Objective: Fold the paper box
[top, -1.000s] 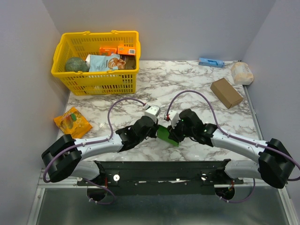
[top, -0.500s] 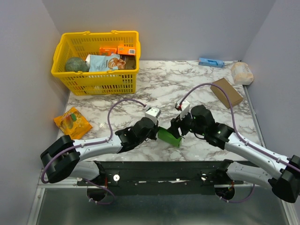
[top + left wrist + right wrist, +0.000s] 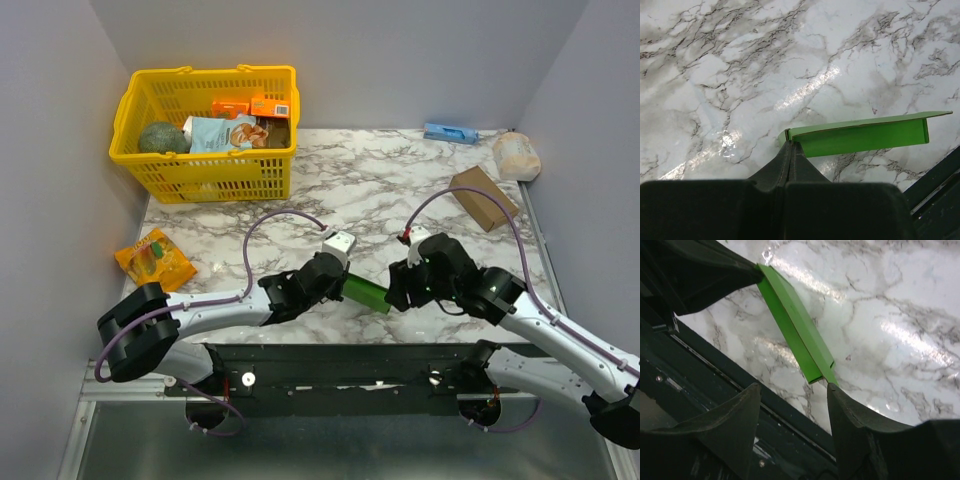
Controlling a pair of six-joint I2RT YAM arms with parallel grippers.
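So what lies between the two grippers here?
The paper box alone: in the top view it spans from the left gripper, jaws shut on one end, to the right gripper, jaws open at its other end.

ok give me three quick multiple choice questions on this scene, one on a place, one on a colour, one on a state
1. Where on the table is the yellow basket?
A. near right corner
B. far left corner
C. between the two arms

2. What colour is the paper box?
A. bright green
B. brown
C. blue

3. How is the left end effector?
A. wide open above the basket
B. open, lying on bare marble
C. shut on one end of the paper box

Answers:
1 B, the top view shows it at the far left of the marble top.
2 A, both wrist views show plain green card.
3 C, the left wrist view shows it pinched shut on the card's end.
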